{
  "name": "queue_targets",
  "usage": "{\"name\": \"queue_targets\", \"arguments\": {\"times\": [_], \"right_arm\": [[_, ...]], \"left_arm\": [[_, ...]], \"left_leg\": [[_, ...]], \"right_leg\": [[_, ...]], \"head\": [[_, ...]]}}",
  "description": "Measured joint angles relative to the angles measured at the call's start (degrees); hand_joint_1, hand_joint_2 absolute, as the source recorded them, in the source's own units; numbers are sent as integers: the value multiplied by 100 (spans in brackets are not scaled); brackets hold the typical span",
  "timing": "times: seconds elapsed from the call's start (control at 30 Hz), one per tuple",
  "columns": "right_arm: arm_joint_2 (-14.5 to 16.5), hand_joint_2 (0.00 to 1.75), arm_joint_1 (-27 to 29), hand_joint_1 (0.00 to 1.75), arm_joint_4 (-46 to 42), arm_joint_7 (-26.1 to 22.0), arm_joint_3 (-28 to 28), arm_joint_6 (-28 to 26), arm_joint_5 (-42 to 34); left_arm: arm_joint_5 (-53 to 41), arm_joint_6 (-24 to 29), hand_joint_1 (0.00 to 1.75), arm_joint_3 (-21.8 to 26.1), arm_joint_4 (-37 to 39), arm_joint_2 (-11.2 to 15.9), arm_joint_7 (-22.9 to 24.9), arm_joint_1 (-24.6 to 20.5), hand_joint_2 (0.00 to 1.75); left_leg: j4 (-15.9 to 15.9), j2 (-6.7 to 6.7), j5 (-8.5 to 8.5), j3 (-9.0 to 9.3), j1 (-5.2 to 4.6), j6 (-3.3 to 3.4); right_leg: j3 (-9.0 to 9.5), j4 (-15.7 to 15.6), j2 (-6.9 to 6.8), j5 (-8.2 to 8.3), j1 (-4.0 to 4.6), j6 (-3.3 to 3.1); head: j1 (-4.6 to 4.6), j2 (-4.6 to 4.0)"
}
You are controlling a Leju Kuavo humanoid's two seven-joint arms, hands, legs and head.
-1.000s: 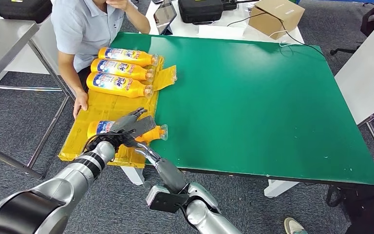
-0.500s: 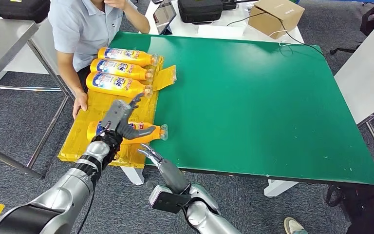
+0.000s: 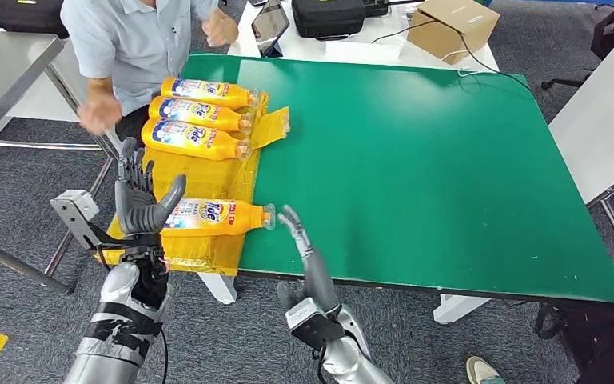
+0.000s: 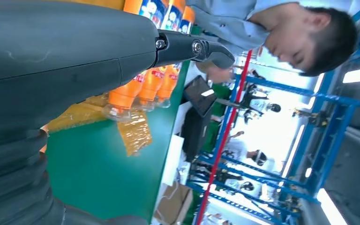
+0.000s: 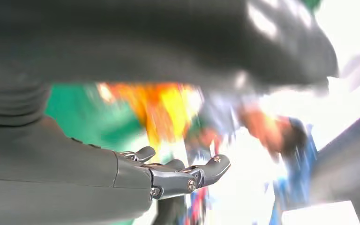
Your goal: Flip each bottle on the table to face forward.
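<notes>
Lying on its side at the near left edge of a green table, an orange bottle rests on a sheet of yellow plastic wrap. Its label faces up and reads "Tide" in blue letters on a yellow and white patch; its clear cap points toward the table's middle. Smaller print on the label is too fine to read.

Farther along the same wrap, three more orange bottles lie side by side, touching, caps pointing the same way: the nearest one, the middle one and the farthest one. Each shows the same "Tide" label facing up.

The robot's left hand is raised upright just left of the near bottle, fingers spread and holding nothing. The right hand stands edge-on just beyond the near bottle's cap, fingers straight and apart, also empty.

A person in a light blue shirt sits at the table's far left corner, hands blurred. Behind the table are a tablet, a black case and a cardboard box.
</notes>
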Motion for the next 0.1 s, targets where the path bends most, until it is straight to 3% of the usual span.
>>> {"name": "queue_targets", "arguments": {"times": [0.03, 0.07, 0.1], "right_arm": [[-29, 175, 61, 0, -240, 0, -19, -274, -107], [-53, 131, 123, 0, -455, 0, -52, -485, -205], [-68, 116, 156, 0, -573, 0, -72, -599, -263]], "left_arm": [[28, 47, 0, -43, -135, -6, 23, 112, 175], [52, 91, 0, -94, -259, -14, 49, 229, 175], [63, 119, 0, -125, -326, -19, 63, 293, 175]], "left_leg": [[0, 0, 0, 0, 0, 0], [0, 0, 0, 0, 0, 0], [0, 0, 0, 0, 0, 0]], "right_leg": [[0, 0, 0, 0, 0, 0], [0, -1, 0, 0, 0, 0], [1, -1, 0, 0, 0, 0]], "head": [[-1, 0], [0, 0], [0, 0]]}}
